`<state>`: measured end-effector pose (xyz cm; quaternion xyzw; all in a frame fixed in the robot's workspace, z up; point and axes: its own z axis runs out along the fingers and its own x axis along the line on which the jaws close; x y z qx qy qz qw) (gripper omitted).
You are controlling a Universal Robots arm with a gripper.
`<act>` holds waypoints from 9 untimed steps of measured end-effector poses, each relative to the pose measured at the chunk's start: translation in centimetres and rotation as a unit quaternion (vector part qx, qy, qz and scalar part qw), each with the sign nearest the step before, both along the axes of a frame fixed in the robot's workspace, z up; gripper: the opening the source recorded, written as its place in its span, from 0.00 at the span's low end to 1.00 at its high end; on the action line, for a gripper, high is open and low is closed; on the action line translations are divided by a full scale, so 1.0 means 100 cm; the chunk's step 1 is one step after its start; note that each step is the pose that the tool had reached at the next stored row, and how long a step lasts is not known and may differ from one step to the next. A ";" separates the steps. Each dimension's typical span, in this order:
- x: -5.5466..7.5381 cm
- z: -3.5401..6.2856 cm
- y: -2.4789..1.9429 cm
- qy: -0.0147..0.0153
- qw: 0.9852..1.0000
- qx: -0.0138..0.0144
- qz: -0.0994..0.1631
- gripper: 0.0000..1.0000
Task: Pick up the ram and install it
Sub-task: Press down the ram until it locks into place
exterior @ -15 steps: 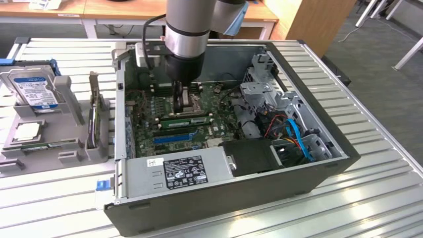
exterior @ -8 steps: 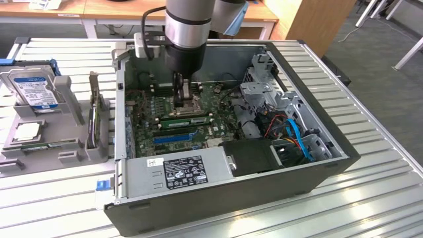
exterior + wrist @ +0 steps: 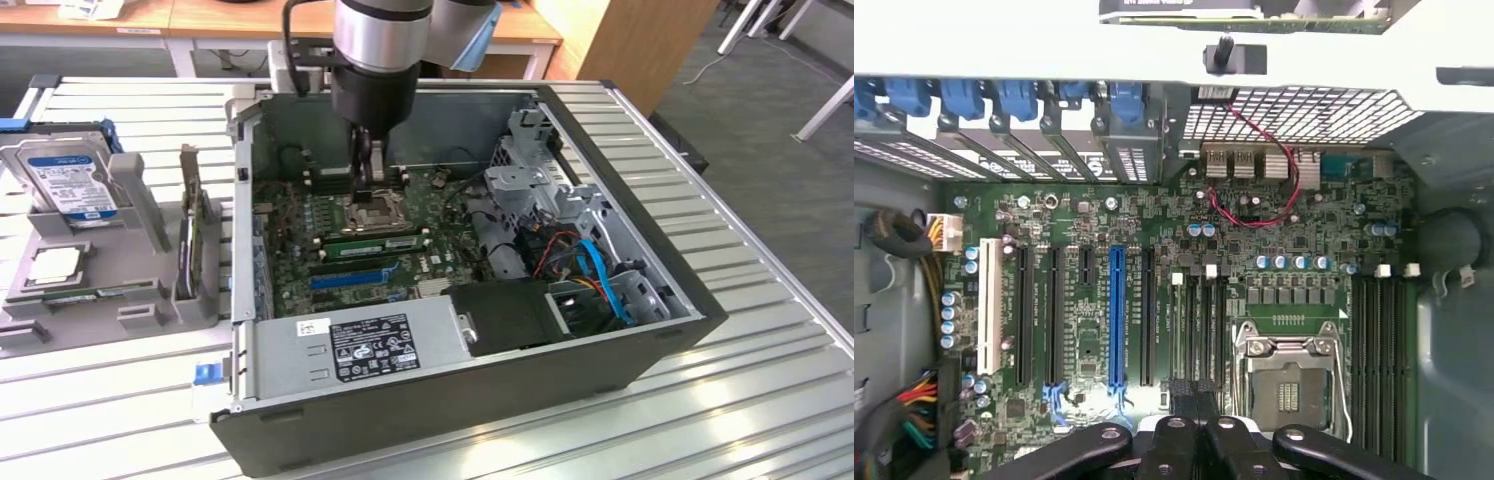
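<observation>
The ram (image 3: 378,240), a long green stick with a row of black chips, stands on edge in a slot of the motherboard (image 3: 300,235). It sits just in front of the processor socket (image 3: 380,207) inside the open computer case (image 3: 641,260). My gripper (image 3: 378,183) hangs well above the board, over the socket and slot area, with its black fingers pressed together and nothing visible between them. In the wrist view the shut fingertips (image 3: 1195,395) line up with the dark memory slots (image 3: 1199,320) beside the socket (image 3: 1289,385). The ram itself is not clearly distinguishable there.
A grey holder (image 3: 147,215) stands at the exterior view's left. It carries a silver hard drive (image 3: 74,185), a small square processor chip (image 3: 54,265), an upright card (image 3: 194,245) and a thin green strip (image 3: 100,294). The power supply (image 3: 360,345), drive cages (image 3: 534,190) and cables (image 3: 601,275) crowd the case.
</observation>
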<state>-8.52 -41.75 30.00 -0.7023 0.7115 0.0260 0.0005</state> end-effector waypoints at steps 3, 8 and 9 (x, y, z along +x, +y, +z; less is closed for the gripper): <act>0.000 0.0046 0.0000 0.000 1.000 0.000 0.000 0.10; 0.000 0.0118 0.0000 0.000 1.000 0.000 0.000 0.10; 0.000 0.0133 0.0000 0.000 1.000 0.000 0.000 0.10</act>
